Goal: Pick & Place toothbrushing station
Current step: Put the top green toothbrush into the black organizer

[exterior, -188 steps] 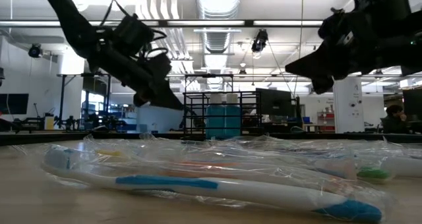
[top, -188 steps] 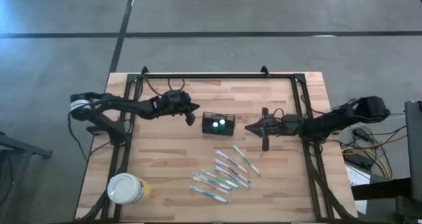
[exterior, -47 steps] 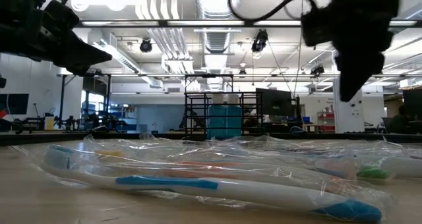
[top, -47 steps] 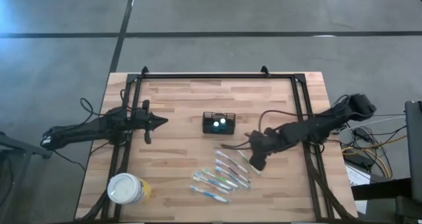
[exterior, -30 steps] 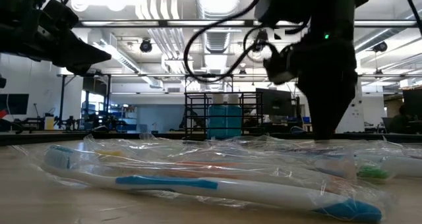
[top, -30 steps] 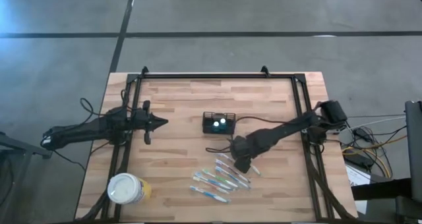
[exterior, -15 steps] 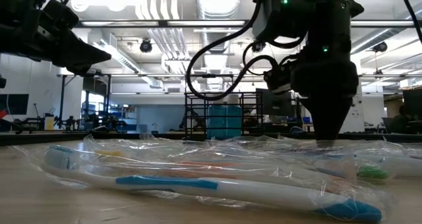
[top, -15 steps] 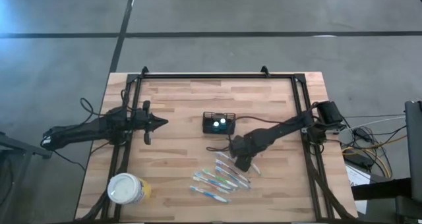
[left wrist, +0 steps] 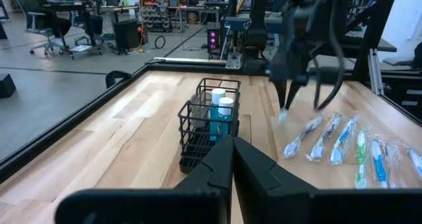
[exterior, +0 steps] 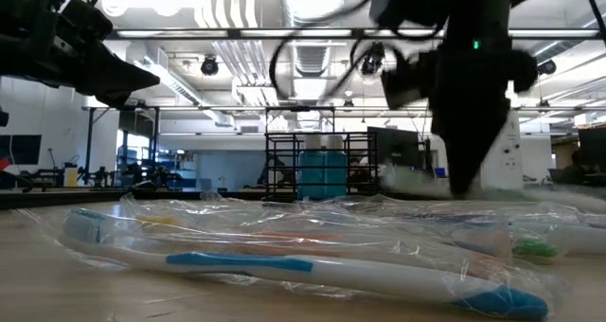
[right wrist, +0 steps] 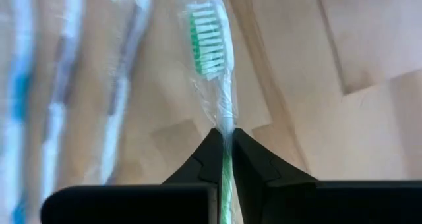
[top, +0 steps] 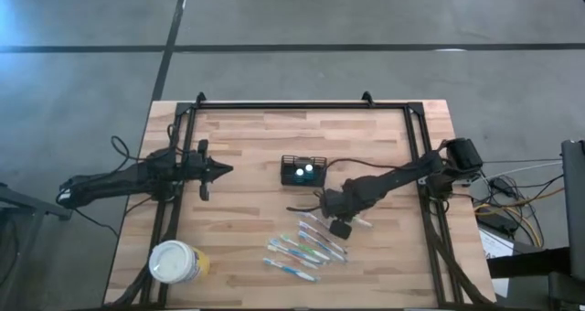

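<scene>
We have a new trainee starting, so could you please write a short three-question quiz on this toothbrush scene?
1. True or false: the right gripper is shut on a green toothbrush.
2. What stands in the black wire basket? A) two white-capped bottles B) toothbrushes C) nothing
3. Which arm waits at the table's edge, its gripper shut on nothing?

Key: 1 true. 2 A. 3 The left gripper.

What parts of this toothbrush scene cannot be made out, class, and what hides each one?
- Green toothbrush handle: right wrist view, hidden behind the right gripper shut on it.
- Tub contents: high view, covered by its white lid.
- Basket far side: left wrist view, blocked by the bottles inside.
- Right gripper fingers: low view, motion-blurred.
</scene>
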Robot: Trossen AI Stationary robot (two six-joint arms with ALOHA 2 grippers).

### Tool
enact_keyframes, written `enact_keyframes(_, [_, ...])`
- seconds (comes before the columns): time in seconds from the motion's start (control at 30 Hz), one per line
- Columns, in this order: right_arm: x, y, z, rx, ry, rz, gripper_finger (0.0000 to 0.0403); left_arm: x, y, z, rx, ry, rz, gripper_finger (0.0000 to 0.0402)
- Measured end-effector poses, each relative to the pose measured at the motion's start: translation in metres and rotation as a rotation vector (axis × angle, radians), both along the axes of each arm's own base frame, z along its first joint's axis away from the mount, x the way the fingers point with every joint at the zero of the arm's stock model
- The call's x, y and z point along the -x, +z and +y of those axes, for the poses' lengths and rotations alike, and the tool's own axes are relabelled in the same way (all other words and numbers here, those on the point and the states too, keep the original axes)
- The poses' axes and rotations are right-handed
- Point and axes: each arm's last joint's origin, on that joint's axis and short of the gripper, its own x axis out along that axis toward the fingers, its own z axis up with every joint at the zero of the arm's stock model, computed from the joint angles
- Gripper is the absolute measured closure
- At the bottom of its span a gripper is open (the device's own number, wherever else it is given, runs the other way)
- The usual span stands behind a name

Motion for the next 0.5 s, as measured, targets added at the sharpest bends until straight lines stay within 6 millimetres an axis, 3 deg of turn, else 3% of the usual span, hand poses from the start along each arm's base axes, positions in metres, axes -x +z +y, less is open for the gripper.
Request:
enact_keyframes(0.17, [0.013,0.048,-0.005,0.078,0.038,-0.195,0.0389,0.000,0.000,0.000,0.000,0.000,0.000,0.0388])
enact_keyframes(0.33, [0.041,0.103,-0.013,0.142,0.081,-0.555,0.0389,0.000,0.000,0.000,0.000,0.000,0.000,0.0388])
enact_keyframes(0.5, [0.082,0.120,-0.026,0.153,0.119,-0.917,0.0390,0.000,-0.001,0.000,0.001,0.000,0.002,0.0388])
